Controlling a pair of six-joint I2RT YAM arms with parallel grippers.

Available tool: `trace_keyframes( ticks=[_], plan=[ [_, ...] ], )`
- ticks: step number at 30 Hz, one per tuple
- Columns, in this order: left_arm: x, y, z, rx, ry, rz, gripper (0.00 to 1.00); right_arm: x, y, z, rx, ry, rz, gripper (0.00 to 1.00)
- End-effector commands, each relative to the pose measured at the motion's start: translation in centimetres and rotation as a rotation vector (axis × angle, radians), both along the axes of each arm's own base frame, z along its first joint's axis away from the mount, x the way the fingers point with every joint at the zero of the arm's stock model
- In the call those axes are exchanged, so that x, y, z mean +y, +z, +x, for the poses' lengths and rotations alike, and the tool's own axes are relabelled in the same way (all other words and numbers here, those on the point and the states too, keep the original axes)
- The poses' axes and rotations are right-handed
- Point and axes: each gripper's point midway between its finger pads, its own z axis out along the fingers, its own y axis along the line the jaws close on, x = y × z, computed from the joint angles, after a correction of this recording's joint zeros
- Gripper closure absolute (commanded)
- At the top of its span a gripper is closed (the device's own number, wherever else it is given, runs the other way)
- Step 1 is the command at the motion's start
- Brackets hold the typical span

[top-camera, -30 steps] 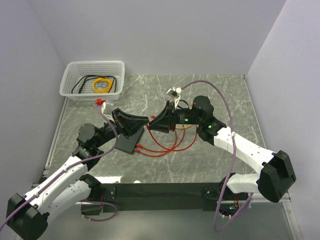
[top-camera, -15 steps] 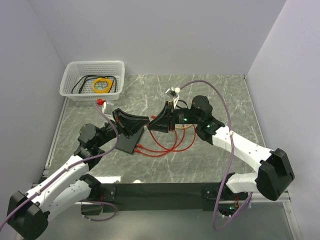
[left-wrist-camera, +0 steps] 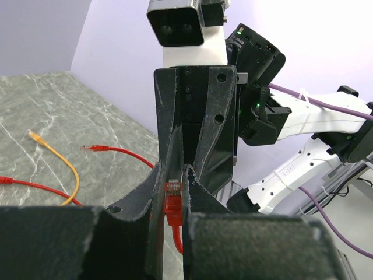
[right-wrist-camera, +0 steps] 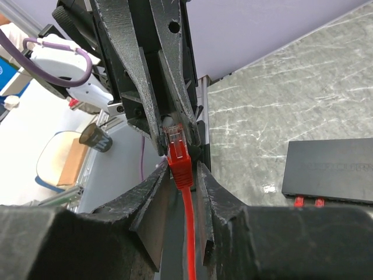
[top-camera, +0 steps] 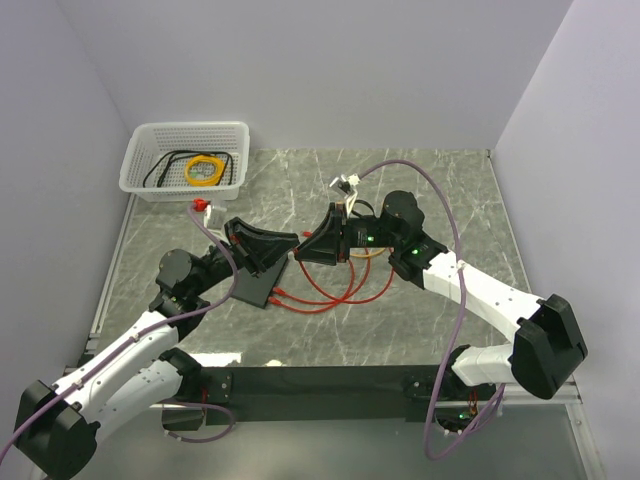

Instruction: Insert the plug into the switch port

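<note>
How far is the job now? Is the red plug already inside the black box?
Done: the plug is up off the table, clamped in the left gripper. In hand: the right gripper flanks its red boot, apparently a mid-air handover. Left: the plug is in no port yet; the black box lies on the table, apart from both grippers.
</note>
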Motion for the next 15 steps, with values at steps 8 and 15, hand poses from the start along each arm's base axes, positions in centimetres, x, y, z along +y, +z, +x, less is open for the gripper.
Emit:
trace_keyframes(
  ticks=[8, 15],
  plan=[
    [0.16, 1.68, -0.65, -0.063, -0.017, -0.047, 1.00, -0.03, 1.30, -0.10, -0.042, 0.020, 0.034, 0.73],
    [0.12, 1.91, -0.64, -0.071, -0.021, -0.062, 0.99, 0.02, 1.41, -0.81, -0.049, 0.057, 0.041, 0.79]
  ],
)
